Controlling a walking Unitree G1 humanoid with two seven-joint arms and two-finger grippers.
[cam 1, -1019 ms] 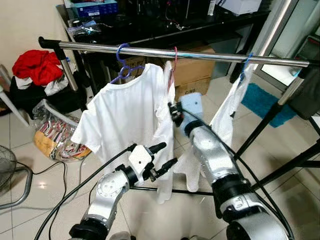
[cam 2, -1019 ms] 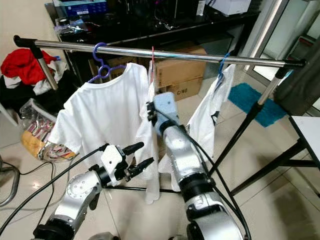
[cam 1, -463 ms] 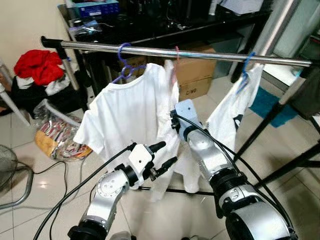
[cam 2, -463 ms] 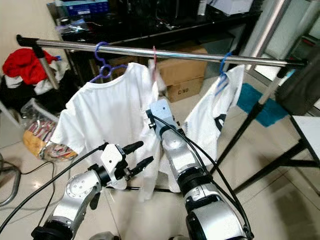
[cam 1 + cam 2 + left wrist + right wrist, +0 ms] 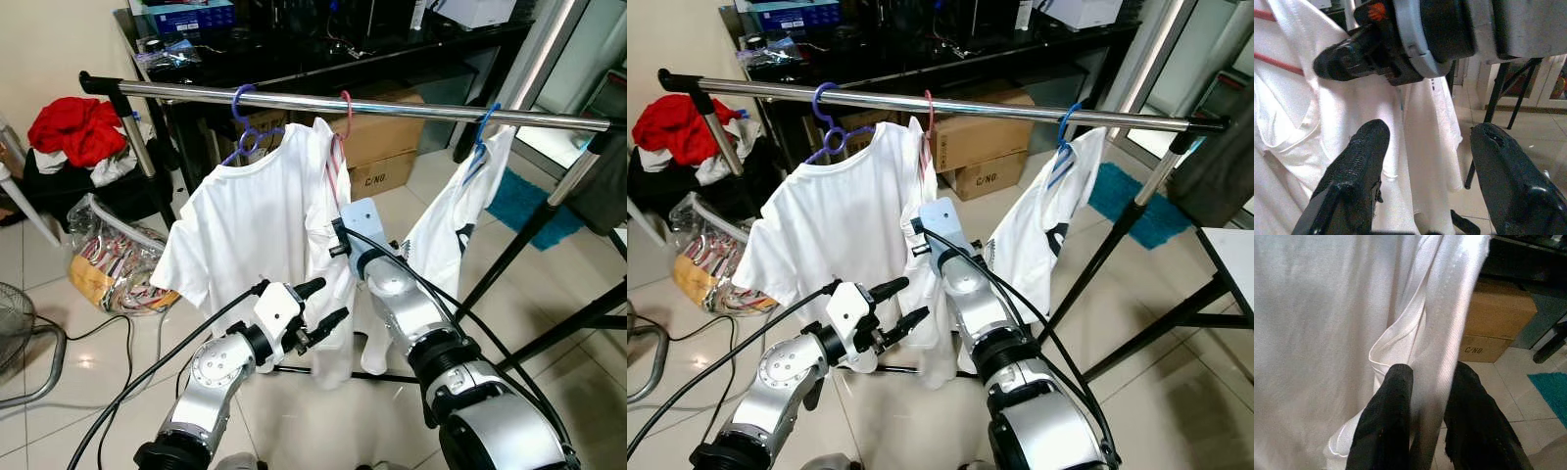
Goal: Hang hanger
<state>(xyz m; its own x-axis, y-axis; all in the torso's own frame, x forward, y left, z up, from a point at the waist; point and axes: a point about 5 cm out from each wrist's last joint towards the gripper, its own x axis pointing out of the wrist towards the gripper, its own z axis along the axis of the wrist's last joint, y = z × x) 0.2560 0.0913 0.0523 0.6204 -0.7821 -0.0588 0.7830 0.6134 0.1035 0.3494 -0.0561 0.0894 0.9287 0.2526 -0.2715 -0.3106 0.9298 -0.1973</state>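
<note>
A silver rail [image 5: 411,108] spans the view. A red hanger [image 5: 344,106] hooks over it, carrying a white shirt [image 5: 335,294] that hangs edge-on. My right gripper [image 5: 1432,369] is shut on a fold of this shirt below the collar; its silver wrist [image 5: 359,227] sits against the cloth. Lower left of the shirt, my left gripper [image 5: 321,304] is open and holds nothing; its fingers [image 5: 1359,166] point at the shirt and the right wrist. A purple hanger [image 5: 241,135] with a white T-shirt [image 5: 240,230] hangs on the left, a blue hanger [image 5: 484,125] with another white shirt [image 5: 453,220] on the right.
Black rack legs [image 5: 534,230] slant down on the right. Behind the rail stand a black desk [image 5: 323,54] and cardboard boxes [image 5: 392,147]. Red clothes [image 5: 73,127], a plastic bag [image 5: 110,262] and a fan [image 5: 15,338] are at the left; a teal mat [image 5: 524,201] is on the right.
My right arm has moved down a little. The shirt on the red hanger has swung and now hangs straighter. The left gripper has stayed put.
</note>
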